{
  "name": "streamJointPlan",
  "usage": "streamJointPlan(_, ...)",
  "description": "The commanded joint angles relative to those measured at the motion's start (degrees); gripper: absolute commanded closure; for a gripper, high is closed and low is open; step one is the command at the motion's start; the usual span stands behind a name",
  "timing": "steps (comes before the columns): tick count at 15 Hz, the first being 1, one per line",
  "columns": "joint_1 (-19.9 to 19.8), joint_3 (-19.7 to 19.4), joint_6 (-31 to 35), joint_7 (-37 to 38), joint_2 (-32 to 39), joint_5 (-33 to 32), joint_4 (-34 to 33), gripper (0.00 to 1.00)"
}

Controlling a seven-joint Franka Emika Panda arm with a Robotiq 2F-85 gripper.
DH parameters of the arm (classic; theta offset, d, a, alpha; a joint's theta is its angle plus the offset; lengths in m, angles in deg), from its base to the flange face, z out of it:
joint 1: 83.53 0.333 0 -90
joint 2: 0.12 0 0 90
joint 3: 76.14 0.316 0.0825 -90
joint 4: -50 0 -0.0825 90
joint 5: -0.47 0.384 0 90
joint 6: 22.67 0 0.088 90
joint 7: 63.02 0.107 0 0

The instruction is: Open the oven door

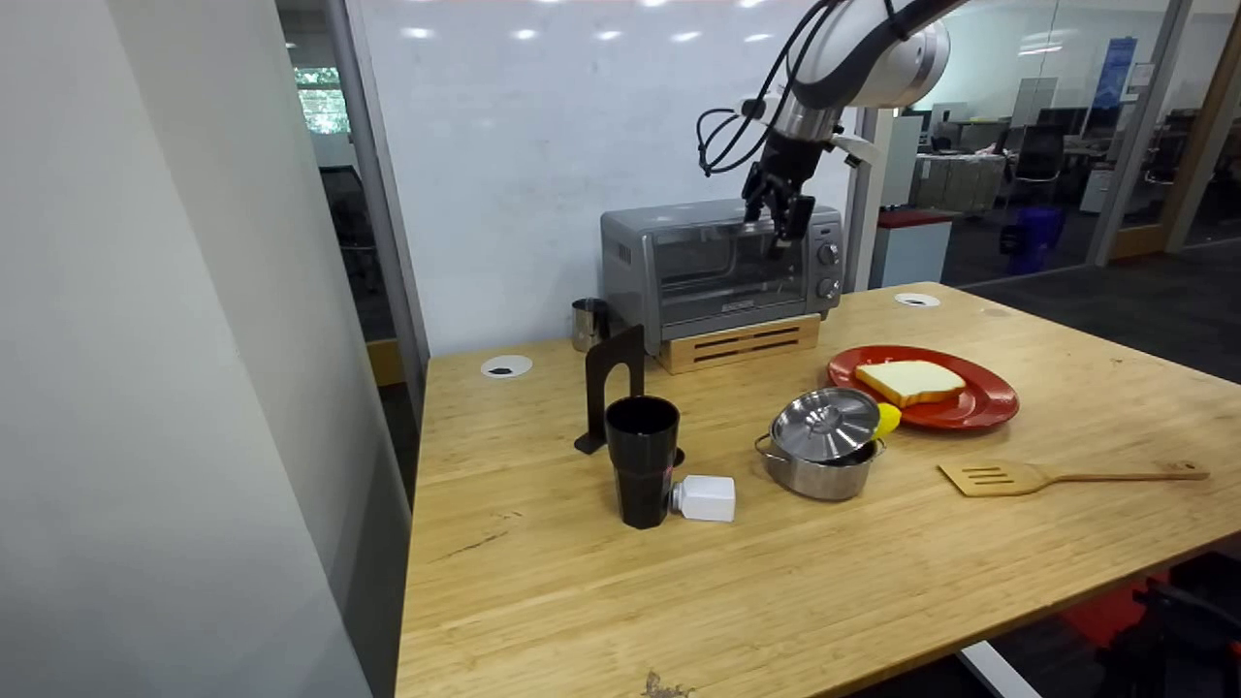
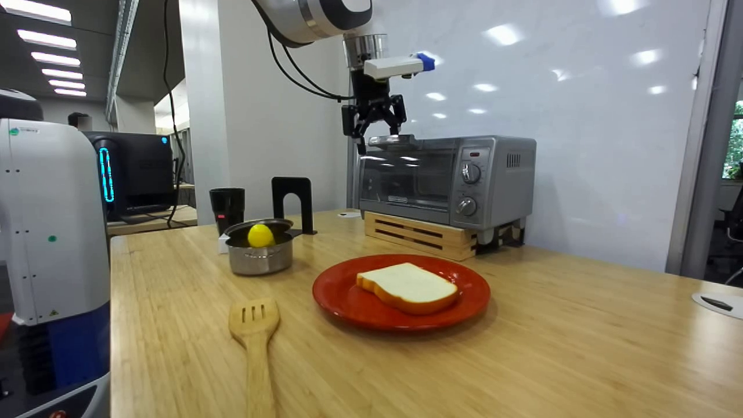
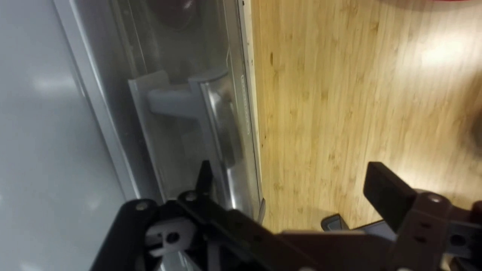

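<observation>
The oven door [image 1: 713, 271] is the dark glass front of the silver toaster oven [image 2: 511, 174]. It stands upright and looks shut in both exterior views; its glass also shows in an exterior view [image 2: 406, 177]. In the wrist view its silver handle bar [image 3: 224, 124] sticks out from the door [image 3: 177, 49]. My gripper [image 3: 292, 173] is open and empty, pointing down. One finger is on the door side of the handle, the other out over the table, so the handle lies between them, nearer the door-side finger. Contact cannot be told. The gripper shows at the door's top in both exterior views [image 1: 768, 231] [image 2: 379, 141].
The oven rests on a slatted wooden stand [image 1: 742, 344] against a whiteboard [image 1: 543, 155]. A red plate with bread [image 2: 336, 302], a lidded metal pot [image 1: 819, 475], a spatula [image 1: 999, 477], a black cup [image 1: 644, 475], a white bottle [image 1: 708, 497] and a black bookend [image 1: 593, 388] stand or lie in front.
</observation>
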Motion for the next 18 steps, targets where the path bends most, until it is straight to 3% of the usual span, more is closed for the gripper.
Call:
streamJointPlan(1, -1.19, 0.66, -3.52, -2.16, -0.20, 1.34, -0.61, 0.00)
streamJointPlan(7, 0.93, -1.51, 0.74, 0.74, -0.30, -7.22, 2.41, 0.00)
streamJointPlan(8, 1.28, -1.75, 1.63, 1.08, -0.27, -9.26, 2.83, 0.19)
streamJointPlan(13, 2.34, -1.81, 4.38, 2.81, -0.14, -16.44, 3.98, 0.56)
streamJointPlan(17, 3.30, -1.76, 6.21, 3.68, -0.22, -20.42, 4.67, 0.69)
streamJointPlan(18, 3.62, -1.82, 6.83, 3.89, -0.28, -21.58, 4.98, 0.68)
